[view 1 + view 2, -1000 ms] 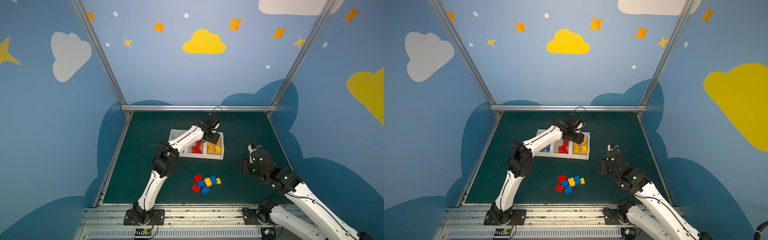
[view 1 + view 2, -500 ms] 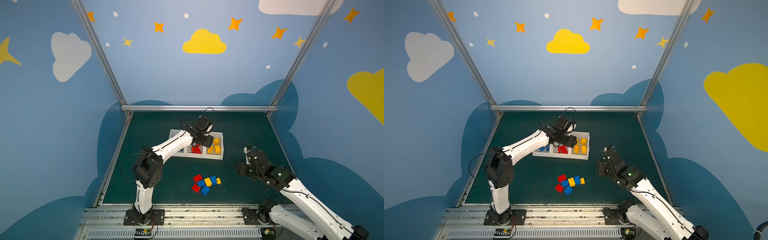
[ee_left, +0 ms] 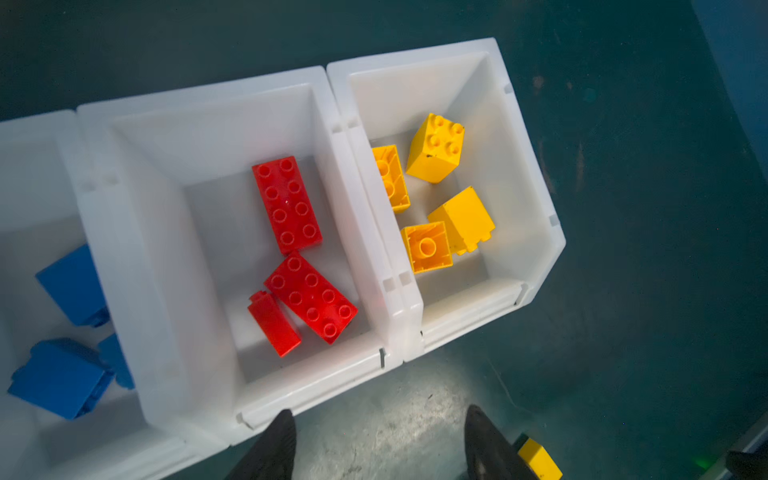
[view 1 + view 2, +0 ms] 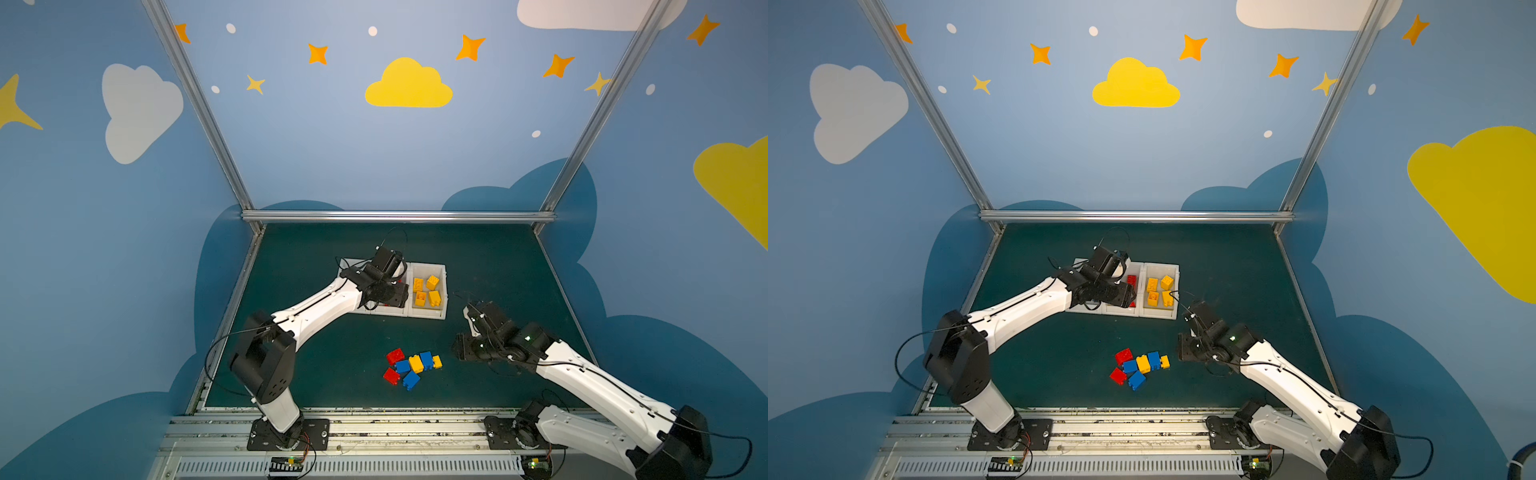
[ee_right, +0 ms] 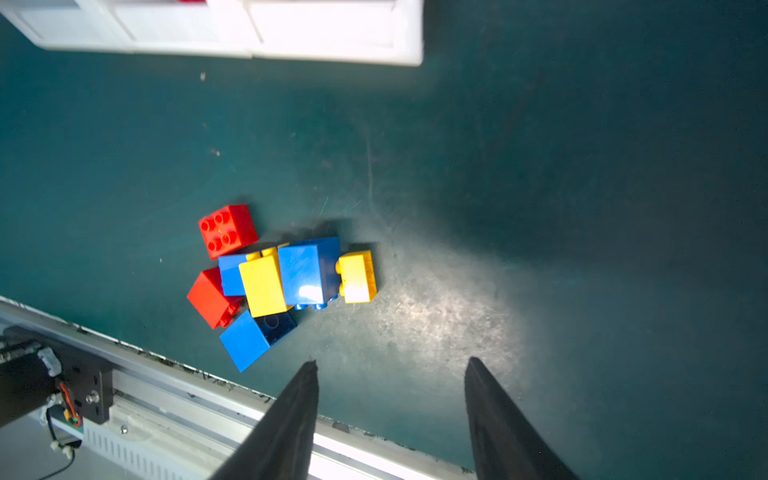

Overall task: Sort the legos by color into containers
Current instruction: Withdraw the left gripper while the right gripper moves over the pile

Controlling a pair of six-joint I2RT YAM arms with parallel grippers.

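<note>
Three joined white containers (image 4: 428, 314) (image 4: 1160, 314) stand mid-table. In the left wrist view the containers (image 3: 316, 386) hold blue legos (image 3: 62, 374), red legos (image 3: 309, 297) and yellow legos (image 3: 434, 149), one colour per bin. My left gripper (image 4: 398, 294) (image 3: 378, 415) hovers open and empty by the red bin's front wall. Several loose legos (image 4: 411, 368) (image 4: 1138, 368) (image 5: 282, 282) in red, blue and yellow lie in a heap near the front. My right gripper (image 4: 458, 353) (image 5: 392, 363) hangs open and empty just right of the heap.
A metal rail (image 5: 174, 399) borders the green mat's (image 4: 332, 357) front edge, close in front of the heap. One loose yellow lego (image 3: 538, 459) shows beside a left finger. Blue walls and aluminium posts enclose the table.
My left gripper has swung from above the yellow bin leftward and toward the front, to the red bin. The right gripper has moved left and down toward the heap.
</note>
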